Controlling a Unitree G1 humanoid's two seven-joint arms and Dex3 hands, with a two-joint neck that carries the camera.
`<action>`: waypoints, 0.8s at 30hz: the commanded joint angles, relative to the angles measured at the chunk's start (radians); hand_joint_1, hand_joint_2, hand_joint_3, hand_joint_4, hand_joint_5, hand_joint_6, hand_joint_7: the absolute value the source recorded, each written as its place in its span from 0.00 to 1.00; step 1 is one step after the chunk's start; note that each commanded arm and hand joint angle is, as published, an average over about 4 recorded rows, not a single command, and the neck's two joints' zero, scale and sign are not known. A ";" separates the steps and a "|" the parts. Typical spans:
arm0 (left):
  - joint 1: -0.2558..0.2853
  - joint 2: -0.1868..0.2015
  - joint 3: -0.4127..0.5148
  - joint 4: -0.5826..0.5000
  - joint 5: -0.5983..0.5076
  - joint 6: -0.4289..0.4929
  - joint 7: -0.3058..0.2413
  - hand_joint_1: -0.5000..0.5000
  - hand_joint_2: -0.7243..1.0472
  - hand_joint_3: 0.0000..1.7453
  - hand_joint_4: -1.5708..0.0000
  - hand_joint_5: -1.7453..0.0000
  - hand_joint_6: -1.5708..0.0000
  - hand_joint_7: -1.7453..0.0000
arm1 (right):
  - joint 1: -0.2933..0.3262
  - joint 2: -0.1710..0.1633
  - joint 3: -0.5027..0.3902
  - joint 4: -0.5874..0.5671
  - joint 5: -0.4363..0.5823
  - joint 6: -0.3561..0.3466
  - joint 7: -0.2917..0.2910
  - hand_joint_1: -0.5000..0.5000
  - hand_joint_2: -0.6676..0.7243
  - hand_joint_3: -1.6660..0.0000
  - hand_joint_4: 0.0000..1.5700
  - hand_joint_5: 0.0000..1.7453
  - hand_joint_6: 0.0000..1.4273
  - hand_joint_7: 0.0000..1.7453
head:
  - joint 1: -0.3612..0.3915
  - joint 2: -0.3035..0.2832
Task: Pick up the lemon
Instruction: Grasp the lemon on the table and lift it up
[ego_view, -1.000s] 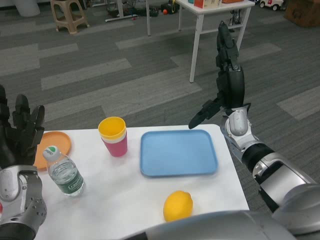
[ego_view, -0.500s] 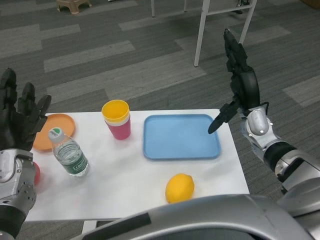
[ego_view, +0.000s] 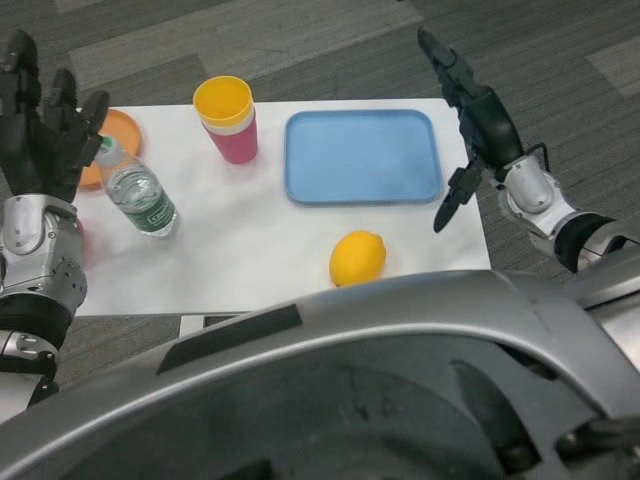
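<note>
Reaching stage only — right hand (ego_view: 478, 125) spread wide, holding nothing, near the lemon (ego_view: 357, 258) at its two o'clock — needs lowering onto the fruit, then closing.

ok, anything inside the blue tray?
Nothing visible in the blue tray; its floor is bare. The right hand hangs just off its right edge, hiding none of the rim. The lemon lies on the table, in front of the tray.

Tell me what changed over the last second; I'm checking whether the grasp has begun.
Mostly the camera dipped toward the table. The right hand came down beside the blue tray, open, nearer the lemon but not touching. Left hand, lemon and bottle stayed put.
</note>
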 joint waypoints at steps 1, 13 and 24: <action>-0.022 0.018 -0.013 0.017 -0.005 0.036 -0.007 0.04 1.00 0.05 1.00 0.88 1.00 0.92 | 0.008 -0.028 0.062 0.008 0.003 0.004 0.032 0.33 0.76 1.00 0.00 0.00 0.00 0.00 | 0.002 -0.019; -0.084 0.021 -0.095 0.114 -0.077 0.046 -0.016 0.04 1.00 0.05 1.00 0.88 1.00 0.92 | -0.201 -0.088 0.457 0.028 0.008 0.030 0.239 0.33 0.52 1.00 0.00 0.00 0.00 0.00 | -0.023 -0.059; -0.148 0.030 -0.187 0.163 -0.159 0.046 -0.021 0.04 1.00 0.05 1.00 0.88 1.00 0.92 | -0.356 -0.055 0.635 0.063 -0.014 0.037 0.336 0.33 0.31 1.00 0.00 0.00 0.00 0.00 | -0.054 -0.032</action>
